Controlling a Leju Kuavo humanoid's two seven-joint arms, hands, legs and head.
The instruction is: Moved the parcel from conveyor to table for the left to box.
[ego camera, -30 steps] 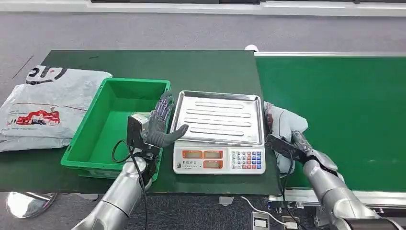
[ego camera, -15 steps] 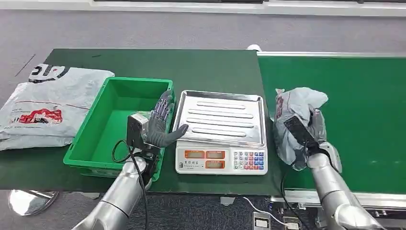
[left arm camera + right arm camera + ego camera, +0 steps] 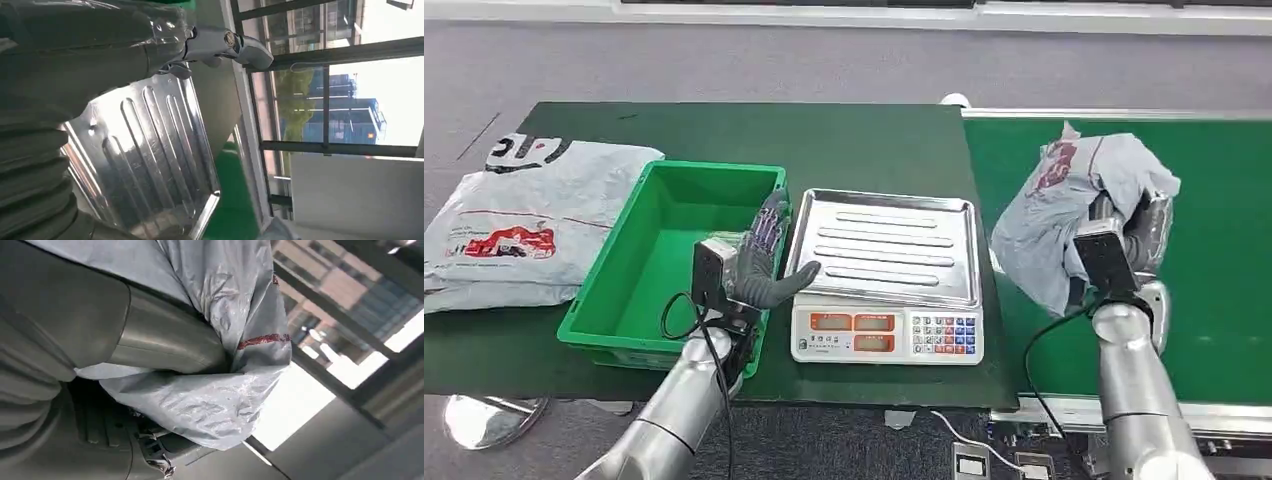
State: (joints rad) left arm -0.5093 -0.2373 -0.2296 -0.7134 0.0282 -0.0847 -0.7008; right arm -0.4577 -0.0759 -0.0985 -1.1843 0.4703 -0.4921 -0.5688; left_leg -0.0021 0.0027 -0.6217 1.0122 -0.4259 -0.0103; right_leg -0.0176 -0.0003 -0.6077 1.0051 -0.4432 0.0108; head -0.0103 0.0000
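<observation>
My right hand (image 3: 1142,232) grips a crumpled grey plastic parcel (image 3: 1064,205) and holds it up above the green conveyor belt (image 3: 1214,270), to the right of the scale. In the right wrist view the parcel (image 3: 220,340) wraps over my thumb (image 3: 165,345), a red print showing on it. My left hand (image 3: 759,262) hangs open, fingers spread, over the right wall of the green box (image 3: 664,255), beside the scale's steel tray (image 3: 884,245). The left wrist view looks past that hand (image 3: 60,75) onto the ribbed tray (image 3: 145,150).
A weighing scale with keypad (image 3: 886,332) stands between box and conveyor on the dark green table (image 3: 824,140). Another large grey parcel (image 3: 519,220) lies at the table's left end. The green box is empty inside.
My right hand has lifted the grey parcel up off the conveyor edge and further right and away. The left hand has stayed in place.
</observation>
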